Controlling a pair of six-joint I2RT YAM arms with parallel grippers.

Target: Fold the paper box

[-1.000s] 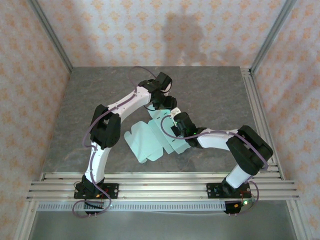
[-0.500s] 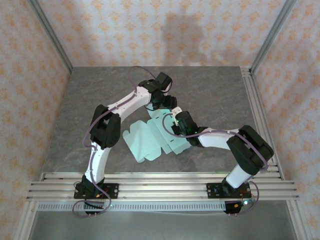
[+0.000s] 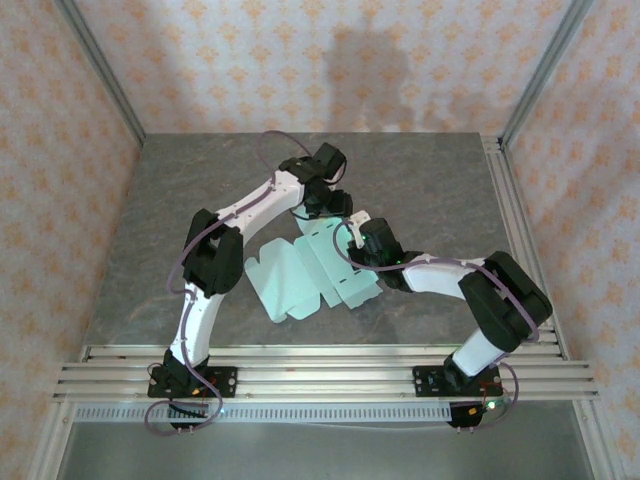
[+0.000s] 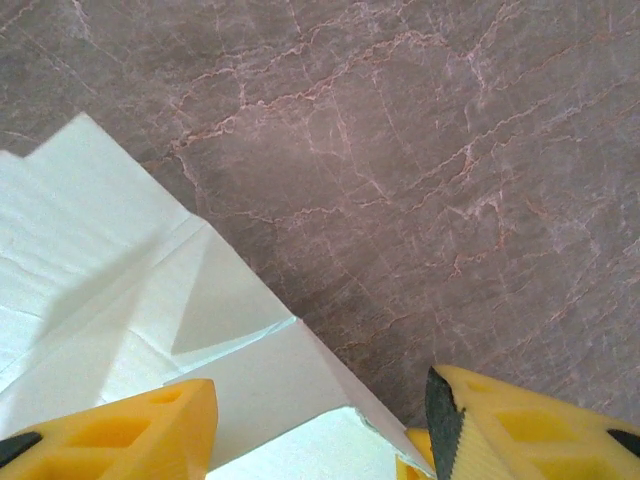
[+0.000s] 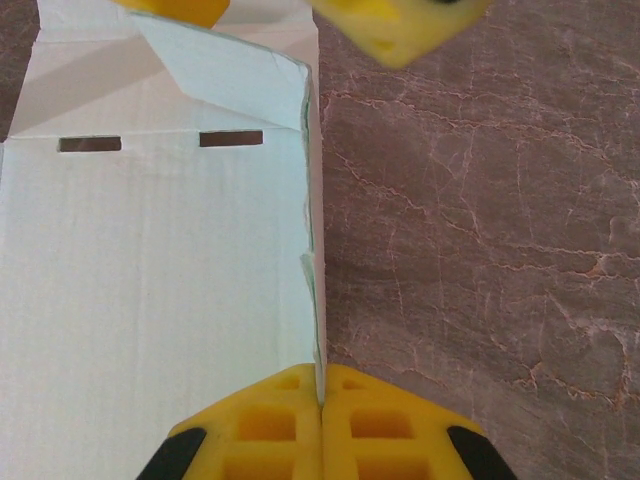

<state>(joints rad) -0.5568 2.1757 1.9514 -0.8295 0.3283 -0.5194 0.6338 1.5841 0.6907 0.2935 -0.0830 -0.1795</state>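
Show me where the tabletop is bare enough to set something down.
Bare table: far right between the paper box and the side rail, the back strip, and left of the left arm. Crowded mid-table, where left hand and right hand meet at the box.

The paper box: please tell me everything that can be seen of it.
The paper box is a pale mint-green sheet of thin card with flaps and narrow slots, lying mostly flat on the table. One side flap stands up; the right gripper is shut on its edge. The open left gripper straddles a raised far corner.
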